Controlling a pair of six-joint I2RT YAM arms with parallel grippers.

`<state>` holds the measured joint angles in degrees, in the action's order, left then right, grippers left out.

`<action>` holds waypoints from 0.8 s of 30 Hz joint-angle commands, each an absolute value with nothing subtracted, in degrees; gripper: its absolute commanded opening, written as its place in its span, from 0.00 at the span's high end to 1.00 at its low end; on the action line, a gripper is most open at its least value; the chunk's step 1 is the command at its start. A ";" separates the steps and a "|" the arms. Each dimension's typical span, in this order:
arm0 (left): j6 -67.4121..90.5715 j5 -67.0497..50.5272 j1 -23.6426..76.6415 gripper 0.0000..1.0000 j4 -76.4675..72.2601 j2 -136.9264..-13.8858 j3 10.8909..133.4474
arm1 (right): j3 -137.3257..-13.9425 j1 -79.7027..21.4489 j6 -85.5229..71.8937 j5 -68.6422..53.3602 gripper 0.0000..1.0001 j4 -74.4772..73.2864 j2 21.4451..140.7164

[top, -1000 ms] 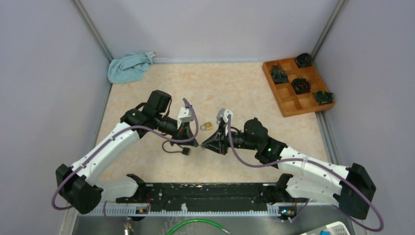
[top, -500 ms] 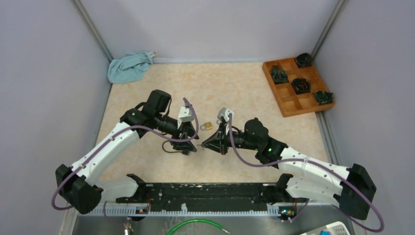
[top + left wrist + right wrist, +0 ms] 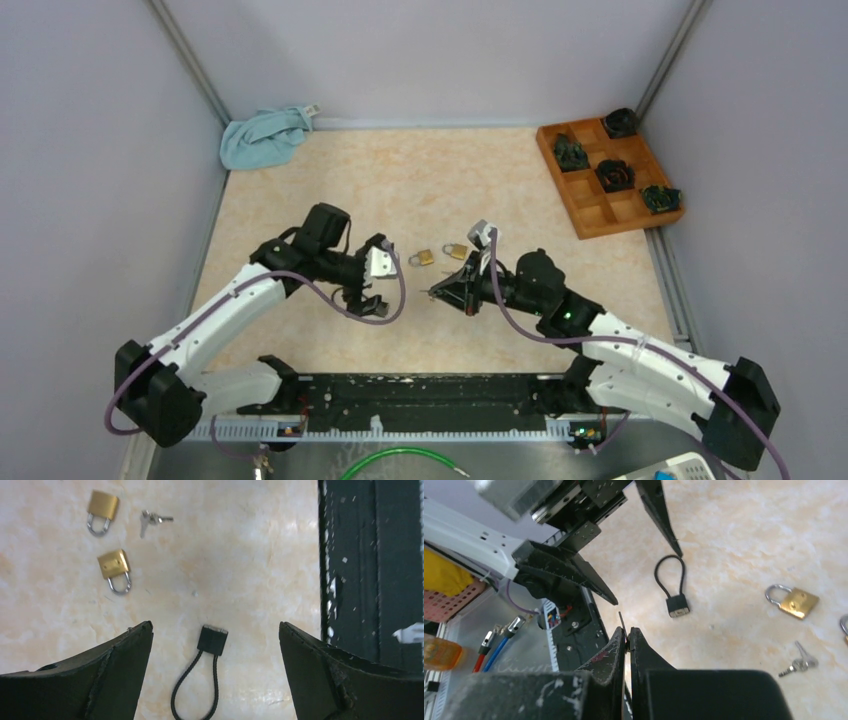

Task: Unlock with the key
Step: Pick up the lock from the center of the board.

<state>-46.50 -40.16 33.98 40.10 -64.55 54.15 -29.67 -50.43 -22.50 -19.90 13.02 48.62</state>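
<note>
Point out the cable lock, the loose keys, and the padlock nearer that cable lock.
cable lock (image 3: 212, 640): left wrist view, its square body.
loose keys (image 3: 151, 519): left wrist view, the bunch's middle.
nearer padlock (image 3: 113, 563): left wrist view, brass body.

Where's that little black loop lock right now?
In the left wrist view, the black cable lock lies on the table between the left arm's open fingers, with a brass padlock up-left of it.
</note>
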 commanded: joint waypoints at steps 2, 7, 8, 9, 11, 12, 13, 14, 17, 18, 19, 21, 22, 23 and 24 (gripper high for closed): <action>-60.74 -32.88 35.00 0.00 38.70 -67.67 46.62 | -26.87 -48.90 -25.35 -14.02 1.00 8.52 43.88; -65.89 -29.30 35.52 0.00 33.05 -73.44 42.91 | -25.66 -48.39 -26.14 -11.97 1.00 5.49 40.63; -66.94 -28.57 35.51 0.00 31.55 -74.46 42.52 | -25.52 -48.39 -26.30 -11.77 1.00 5.17 40.22; -68.26 -28.11 35.51 0.00 31.05 -75.43 42.34 | -25.40 -48.37 -26.42 -11.53 1.00 4.85 39.83; -70.17 -27.61 35.51 0.00 30.68 -77.77 42.83 | -25.39 -48.35 -26.62 -11.34 1.00 4.49 39.51; -70.91 -27.04 35.51 0.00 30.68 -79.11 43.22 | -25.46 -48.32 -26.76 -11.34 1.00 4.48 39.55; -71.56 -26.31 35.43 0.00 30.60 -80.40 43.67 | -25.61 -48.32 -26.87 -11.34 1.00 4.44 39.59; -72.13 -25.65 35.42 0.00 30.59 -81.48 44.03 | -25.78 -48.28 -26.89 -11.41 1.00 4.36 39.56; -74.39 -25.49 34.92 0.04 31.11 -83.95 45.08 | -26.37 -48.25 -26.73 -11.46 1.00 3.84 39.53; -75.24 -25.66 34.90 0.06 31.56 -84.32 45.22 | -26.48 -48.27 -26.64 -11.52 1.00 3.60 39.53; -76.10 -26.00 34.89 0.09 32.02 -84.57 45.20 | -26.53 -48.29 -26.58 -11.48 1.00 3.32 39.47; -77.59 -26.53 34.93 0.14 32.47 -84.88 44.67 | -26.71 -48.25 -26.65 -11.35 1.00 3.04 39.24; -77.90 -26.50 34.94 0.16 32.25 -84.94 44.37 | -26.72 -48.29 -26.75 -11.20 1.00 2.93 39.08; -78.13 -26.27 34.90 0.20 31.80 -85.03 43.96 | -26.71 -48.32 -26.88 -11.17 1.00 2.78 38.84; -78.80 -26.12 34.89 0.25 31.73 -85.07 43.72 | -26.72 -48.30 -26.87 -11.13 1.00 2.69 38.65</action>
<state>-74.08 -26.17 35.03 31.86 -84.47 43.57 -25.12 -48.82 -26.24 -11.86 1.67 40.34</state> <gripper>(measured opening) 0.820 0.015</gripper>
